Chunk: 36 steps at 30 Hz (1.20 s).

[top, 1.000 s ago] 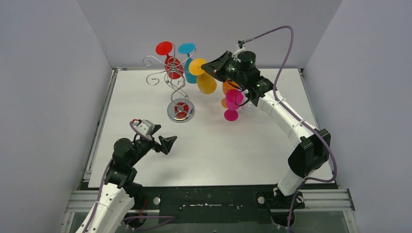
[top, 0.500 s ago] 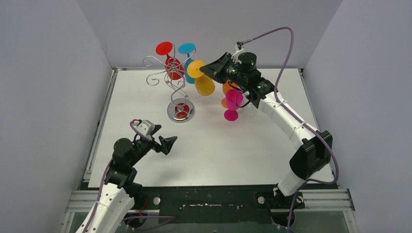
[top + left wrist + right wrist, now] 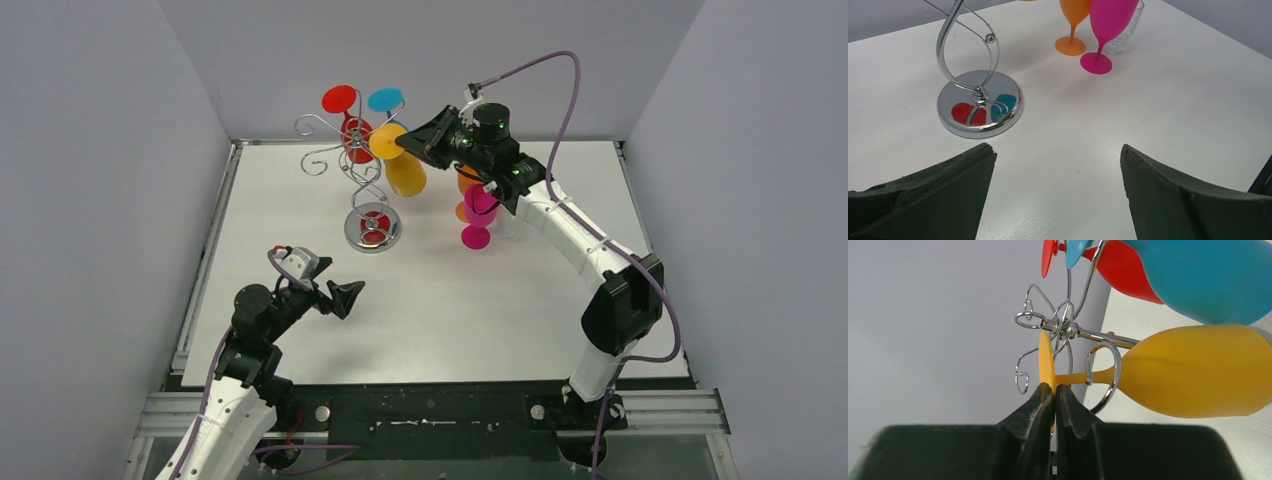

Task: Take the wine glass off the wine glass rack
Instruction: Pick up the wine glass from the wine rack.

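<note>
My right gripper (image 3: 1053,390) is pinched nearly shut on the thin round foot of the yellow wine glass (image 3: 1198,372), gripping the disc edge-on between the two fingers. The glass hangs bowl-down from the wine glass rack (image 3: 372,228), its stem lying in one of the curled wire arms, at about one o'clock from the rack's shiny base in the top view. A red glass (image 3: 356,135) and a teal glass (image 3: 1208,275) hang from other arms. At three o'clock from the base, a pink glass (image 3: 478,210), an orange glass (image 3: 1074,10) and a clear glass (image 3: 1128,30) stand together on the table (image 3: 450,320). My left gripper (image 3: 345,297) sits between six and seven o'clock from the base, spread wide with nothing between its fingers.
</note>
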Available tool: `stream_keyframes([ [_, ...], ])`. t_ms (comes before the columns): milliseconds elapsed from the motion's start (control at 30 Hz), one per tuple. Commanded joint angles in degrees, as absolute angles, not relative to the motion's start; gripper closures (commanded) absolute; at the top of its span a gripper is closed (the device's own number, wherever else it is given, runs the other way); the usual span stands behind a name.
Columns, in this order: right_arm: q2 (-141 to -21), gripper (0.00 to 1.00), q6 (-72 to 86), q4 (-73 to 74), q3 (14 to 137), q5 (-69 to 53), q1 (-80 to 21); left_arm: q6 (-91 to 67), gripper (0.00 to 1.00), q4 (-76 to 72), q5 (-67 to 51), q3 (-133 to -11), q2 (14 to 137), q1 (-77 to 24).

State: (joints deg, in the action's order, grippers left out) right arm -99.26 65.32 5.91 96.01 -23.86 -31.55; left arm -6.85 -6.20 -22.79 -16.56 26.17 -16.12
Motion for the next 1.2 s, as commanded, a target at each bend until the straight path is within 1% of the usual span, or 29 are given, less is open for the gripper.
stream_keyframes([
  [0, -101.45, 1.00, 66.49, 2.67, 100.28, -23.90, -31.76, -6.16, 0.06, -7.28, -23.73, -19.25, 26.21, -15.82],
  [200, -101.81, 1.00, 67.78, 0.75, 100.02, -20.75, -31.09, -5.89, 0.06, -7.03, -23.64, -19.33, 26.39, -15.86],
  [500, -98.66, 1.00, 71.21, -7.35, 94.41, -16.90, -29.74, -5.71, 0.06, -6.94, -23.64, -19.34, 26.65, -15.82],
  [933, -94.32, 1.00, 68.92, -6.37, 90.95, -10.40, -28.99, -5.63, 0.06, -6.68, -23.64, -19.42, 26.72, -15.77],
  [1167, -89.47, 1.00, 64.47, -10.17, 86.40, -12.81, -28.52, -5.89, 0.06, -6.86, -23.69, -19.42, 26.81, -15.81],
])
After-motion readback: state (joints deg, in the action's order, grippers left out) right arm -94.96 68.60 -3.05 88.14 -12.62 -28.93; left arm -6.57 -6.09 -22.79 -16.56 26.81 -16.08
